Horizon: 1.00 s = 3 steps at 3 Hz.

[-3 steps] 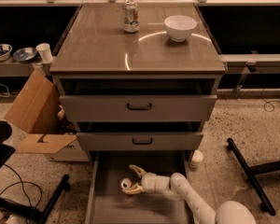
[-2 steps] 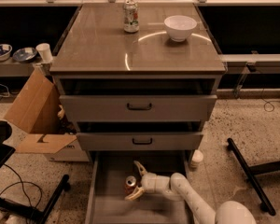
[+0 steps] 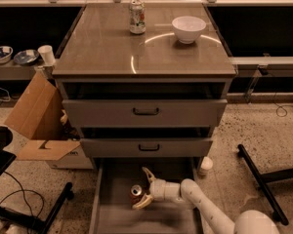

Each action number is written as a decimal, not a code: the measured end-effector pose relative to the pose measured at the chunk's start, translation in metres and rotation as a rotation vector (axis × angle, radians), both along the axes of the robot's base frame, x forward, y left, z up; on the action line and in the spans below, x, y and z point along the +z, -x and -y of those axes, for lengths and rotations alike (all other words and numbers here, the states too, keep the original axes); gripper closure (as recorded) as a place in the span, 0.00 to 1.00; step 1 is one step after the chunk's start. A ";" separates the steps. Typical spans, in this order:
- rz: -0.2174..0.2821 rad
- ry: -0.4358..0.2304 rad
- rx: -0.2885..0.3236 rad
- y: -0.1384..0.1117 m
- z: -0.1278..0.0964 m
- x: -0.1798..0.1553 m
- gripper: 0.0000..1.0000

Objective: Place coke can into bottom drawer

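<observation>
The coke can (image 3: 136,192), small and red with a silver top, stands upright on the floor of the bottom drawer (image 3: 118,217), which is pulled out at the foot of the grey cabinet. My gripper (image 3: 141,188) reaches into the drawer from the right, on the white arm (image 3: 205,208). Its fingers are spread wide, one fingertip (image 3: 146,172) behind the can and one in front of it. The can sits between the fingertips, with a gap to each.
A silver-white can (image 3: 136,17) and a white bowl (image 3: 188,29) stand on the cabinet top. The two upper drawers (image 3: 145,112) are shut or nearly so. A cardboard box (image 3: 36,118) lies to the left, a black stand leg (image 3: 258,179) to the right.
The fingers have spread apart from around the can. The can now stands free on the drawer floor, in about the same place.
</observation>
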State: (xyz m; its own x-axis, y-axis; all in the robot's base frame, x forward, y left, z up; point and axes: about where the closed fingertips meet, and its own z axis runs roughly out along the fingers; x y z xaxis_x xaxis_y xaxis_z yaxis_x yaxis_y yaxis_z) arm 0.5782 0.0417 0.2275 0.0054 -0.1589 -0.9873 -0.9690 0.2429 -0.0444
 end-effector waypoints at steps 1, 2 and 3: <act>-0.024 0.139 0.084 0.023 0.034 0.043 0.00; -0.069 0.255 0.173 0.046 0.054 0.076 0.00; -0.118 0.379 0.223 0.064 0.071 0.109 0.00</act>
State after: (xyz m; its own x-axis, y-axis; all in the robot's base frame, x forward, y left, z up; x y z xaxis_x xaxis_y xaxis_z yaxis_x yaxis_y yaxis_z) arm 0.5146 -0.0297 0.3362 -0.0285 -0.5168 -0.8556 -0.9996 0.0160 0.0236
